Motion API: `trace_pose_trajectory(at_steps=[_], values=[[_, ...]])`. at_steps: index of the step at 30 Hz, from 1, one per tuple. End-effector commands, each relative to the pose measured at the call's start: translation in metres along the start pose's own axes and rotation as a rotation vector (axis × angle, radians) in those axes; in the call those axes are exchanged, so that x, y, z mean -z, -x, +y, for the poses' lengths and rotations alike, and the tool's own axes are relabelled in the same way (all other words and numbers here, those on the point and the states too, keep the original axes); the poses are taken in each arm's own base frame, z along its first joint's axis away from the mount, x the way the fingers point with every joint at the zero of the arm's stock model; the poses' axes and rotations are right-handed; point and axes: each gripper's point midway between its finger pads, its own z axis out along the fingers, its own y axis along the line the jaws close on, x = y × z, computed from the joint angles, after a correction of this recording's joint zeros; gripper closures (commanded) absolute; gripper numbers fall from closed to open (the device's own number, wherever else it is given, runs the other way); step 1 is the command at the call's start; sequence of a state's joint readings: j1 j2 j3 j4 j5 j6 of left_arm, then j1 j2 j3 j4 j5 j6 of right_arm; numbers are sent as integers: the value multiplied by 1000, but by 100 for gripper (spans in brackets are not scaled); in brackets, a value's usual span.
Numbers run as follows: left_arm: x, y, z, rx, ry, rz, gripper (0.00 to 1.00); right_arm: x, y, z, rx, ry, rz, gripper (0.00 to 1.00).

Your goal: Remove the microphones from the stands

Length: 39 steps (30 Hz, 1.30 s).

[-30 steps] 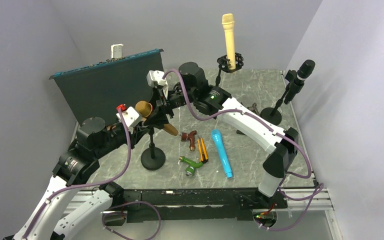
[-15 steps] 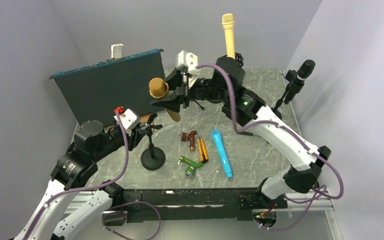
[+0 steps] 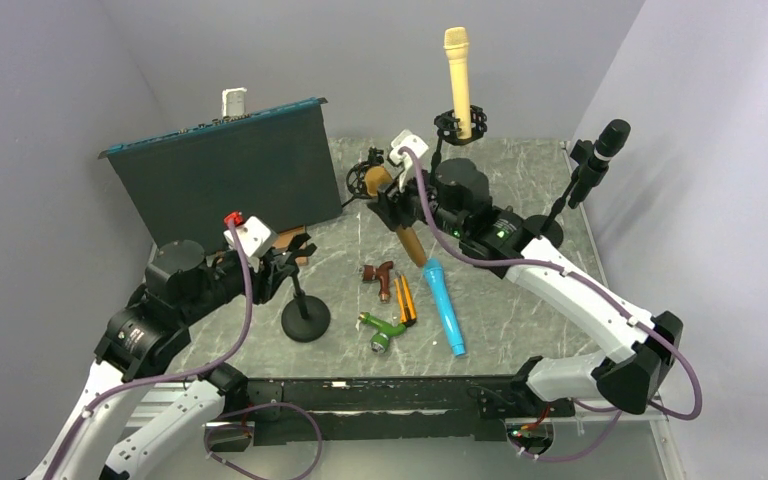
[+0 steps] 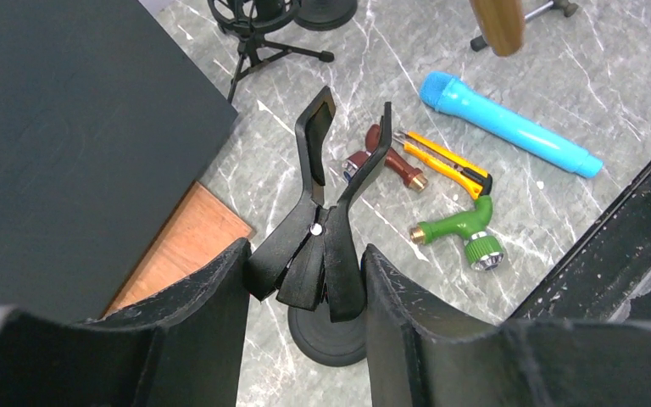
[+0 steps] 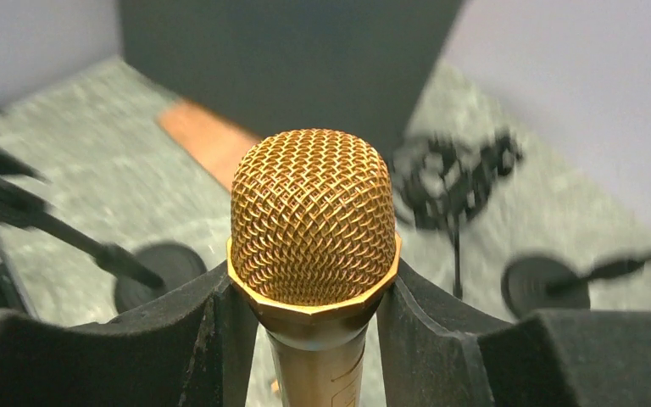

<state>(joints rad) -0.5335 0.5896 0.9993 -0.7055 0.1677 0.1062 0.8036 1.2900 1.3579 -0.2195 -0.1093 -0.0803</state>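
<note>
the grey-veined marble table (image 3: 520, 180) is busy, with a matte dark panel (image 3: 220, 180) propped at the back left. the lift looks done, so we're in the carry-away step. the right gripper (image 5: 309, 292) is clamped on the gold microphone (image 5: 312, 212) just under its head. it holds the microphone in the air over the middle of the table, well apart from the stand and tilted with its handle down. domed wire-mesh grille, faceted brass-coloured collar, smooth tapering body. the left gripper (image 4: 305, 253) has its jaws apart on either side of the empty black plastic clip (image 4: 315, 233), a forked spring clamp on a thin rod above a round base (image 3: 306, 320). next, i'd say, comes a gentle set-down on bare marble. that means steering clear of the glossy blue microphone (image 3: 443, 305), the orange utility knife (image 3: 406, 300) and the green nozzle (image 3: 382, 330).
</note>
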Motion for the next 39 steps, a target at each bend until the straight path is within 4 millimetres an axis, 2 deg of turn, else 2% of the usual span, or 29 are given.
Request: trace_pose_trajectory(at_steps=[1, 5, 9, 12, 15, 18, 22, 25, 27, 30, 33, 34, 37, 39], values=[[7, 26, 4, -1, 16, -38, 52, 25, -38, -39, -83, -226, 92, 100], [16, 46, 7, -3, 29, -50, 51, 42, -92, -60, -140, -384, 270, 100], [24, 60, 2, 7, 1, -76, 51, 70, -145, -90, -170, -579, 479, 100], [26, 68, -3, 14, -19, -115, 52, 84, -187, -98, -234, -641, 584, 100], [23, 60, -3, 23, -19, -93, 57, 92, -224, -99, -323, -652, 671, 100], [15, 49, -3, 31, -22, -88, 66, 98, -256, -100, -377, -676, 755, 100], [4, 41, -10, 45, -53, -127, 77, 96, -284, -101, -434, -669, 830, 100], [-1, 37, -9, 55, -45, -174, 80, 92, -303, -101, -450, -657, 875, 100], [-3, 34, -11, 53, -51, -199, 78, 92, -316, -100, -455, -646, 905, 100], [-2, 27, -12, 59, -50, -202, 63, 93, -334, -98, -458, -638, 955, 100], [0, 21, -15, 95, -61, -190, 48, 94, -351, -97, -453, -639, 1000, 80], [1, 21, -16, 103, -58, -187, 44, 93, -355, -96, -453, -635, 1008, 76], [4, 20, -12, 114, -36, -172, 39, 91, -362, -95, -461, -627, 1015, 67], [7, 23, -14, 112, -49, -165, 38, 90, -364, -93, -469, -622, 1008, 57]])
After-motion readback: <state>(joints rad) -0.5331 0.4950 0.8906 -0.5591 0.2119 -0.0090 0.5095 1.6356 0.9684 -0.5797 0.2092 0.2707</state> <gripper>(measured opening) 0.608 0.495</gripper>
